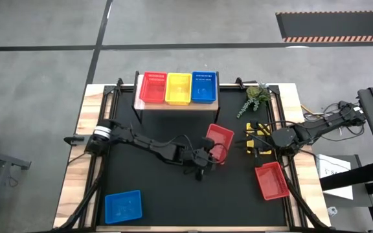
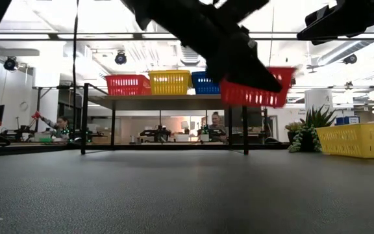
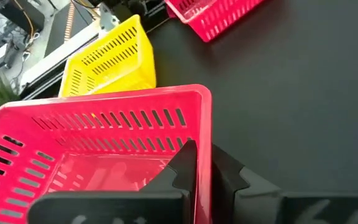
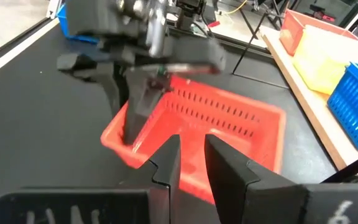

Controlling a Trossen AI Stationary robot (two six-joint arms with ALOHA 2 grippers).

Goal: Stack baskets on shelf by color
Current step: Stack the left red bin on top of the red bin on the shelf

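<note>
Left hand (image 3: pixel 197 168) clamps a red basket (image 3: pixel 104 143) wall; low view shows it airborne.

Three baskets (image 1: pixel 178 88) sit side by side on the shelf (image 1: pixel 175 105).

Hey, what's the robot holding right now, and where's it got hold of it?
The left hand holds a red basket by its rim wall, lifted off the table. The right hand holds nothing visible.
</note>
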